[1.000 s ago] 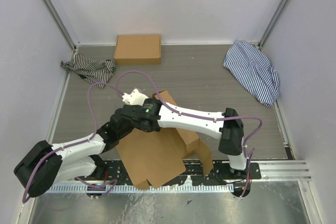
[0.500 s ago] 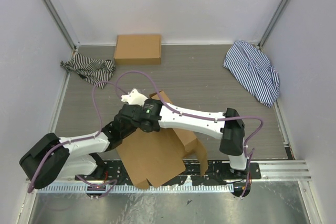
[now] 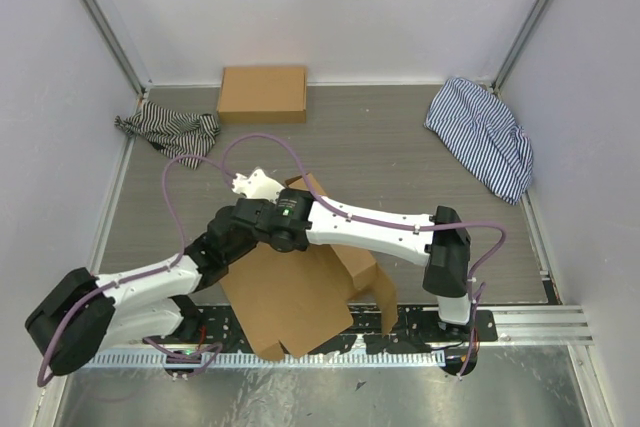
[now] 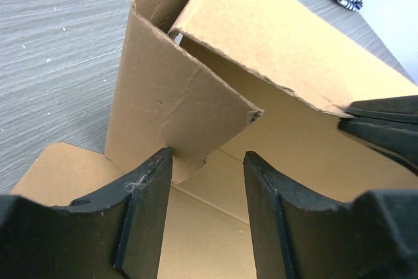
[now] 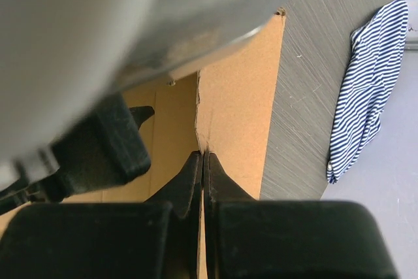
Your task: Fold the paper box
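The half-folded cardboard box (image 3: 295, 297) lies at the near edge of the surface (image 3: 400, 157), between the two arms, with one long wall raised. The right end effector (image 5: 202, 158) pinches the top edge of that wall. The left end effector (image 4: 208, 161) hangs spread, a folded side flap just beyond its fingertips

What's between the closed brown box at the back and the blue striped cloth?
Nothing: in the top view only bare grey table separates the closed brown box and the blue striped cloth.
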Motion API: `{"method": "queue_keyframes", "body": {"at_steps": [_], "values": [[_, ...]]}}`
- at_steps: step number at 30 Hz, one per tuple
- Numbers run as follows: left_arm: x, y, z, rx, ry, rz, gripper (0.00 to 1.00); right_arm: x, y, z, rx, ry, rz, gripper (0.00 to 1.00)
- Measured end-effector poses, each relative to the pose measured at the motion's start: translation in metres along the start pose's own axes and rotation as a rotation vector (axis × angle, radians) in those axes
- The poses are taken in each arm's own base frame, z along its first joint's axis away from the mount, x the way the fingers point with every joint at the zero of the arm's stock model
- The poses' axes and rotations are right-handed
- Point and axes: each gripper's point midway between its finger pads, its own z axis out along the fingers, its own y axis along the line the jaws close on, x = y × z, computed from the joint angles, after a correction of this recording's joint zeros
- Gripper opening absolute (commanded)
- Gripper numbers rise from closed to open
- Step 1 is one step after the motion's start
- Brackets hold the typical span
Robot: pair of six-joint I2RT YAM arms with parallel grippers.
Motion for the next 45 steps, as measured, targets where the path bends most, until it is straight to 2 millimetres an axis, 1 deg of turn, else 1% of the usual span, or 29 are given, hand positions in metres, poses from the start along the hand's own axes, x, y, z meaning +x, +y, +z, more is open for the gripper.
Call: {"method": "queue_keyframes", "body": {"at_steps": [2,5,13,17,18,20,21,23,25,27,29,33,35,36,38,39,42,45], "values": [[-0.005,-0.002,-0.005,0.005,-0.012,0.001,0.55,0.0,0.0,0.0,0.0,0.0,0.0,0.04],[-0.005,-0.001,-0.01,-0.006,-0.005,0.004,0.55,-0.002,0.001,0.0,-0.001,-0.007,0.006,0.04],[0.002,0.017,-0.028,-0.088,-0.009,-0.007,0.54,0.0,0.002,0.003,0.003,-0.005,0.003,0.04],[-0.002,0.023,-0.04,-0.12,-0.042,-0.03,0.55,0.0,0.003,0.004,0.006,-0.009,0.007,0.04],[-0.004,0.024,-0.044,-0.127,-0.058,-0.035,0.59,0.001,0.003,0.004,0.007,-0.007,0.006,0.04],[-0.011,0.028,-0.052,-0.146,-0.104,-0.05,0.71,0.003,0.002,0.005,0.01,-0.004,0.001,0.04],[-0.017,0.03,-0.056,-0.159,-0.136,-0.058,0.75,0.003,0.002,0.005,0.011,-0.004,0.0,0.04],[-0.025,0.038,-0.063,-0.196,-0.194,-0.074,0.79,0.003,0.002,0.005,0.011,-0.004,0.001,0.04],[-0.032,0.046,-0.068,-0.24,-0.24,-0.082,0.81,0.003,0.002,0.005,0.01,-0.007,0.004,0.04],[-0.031,0.054,-0.068,-0.284,-0.243,-0.07,0.81,0.002,0.002,0.004,0.008,-0.009,0.007,0.04],[-0.023,0.061,-0.063,-0.32,-0.195,-0.036,0.81,0.002,0.002,0.004,0.003,-0.011,0.009,0.04],[-0.003,0.072,-0.046,-0.379,-0.062,0.044,0.8,0.002,0.003,0.004,0.0,-0.012,0.011,0.03],[0.001,0.076,-0.043,-0.397,-0.028,0.066,0.8,0.002,0.003,0.004,0.0,-0.011,0.011,0.04],[0.001,0.077,-0.043,-0.405,-0.029,0.073,0.8,0.003,0.003,0.005,0.001,-0.011,0.01,0.04],[-0.007,0.078,-0.048,-0.418,-0.056,0.073,0.8,0.003,0.003,0.004,0.0,-0.013,0.013,0.04],[-0.015,0.077,-0.052,-0.418,-0.082,0.069,0.8,0.003,0.002,0.004,0.0,-0.015,0.014,0.04],[-0.048,0.074,-0.069,-0.418,-0.204,0.042,0.8,0.003,0.001,0.003,-0.004,-0.021,0.022,0.04],[-0.072,0.077,-0.083,-0.437,-0.29,0.016,0.8,0.003,0.001,0.002,-0.007,-0.023,0.025,0.04]]}}
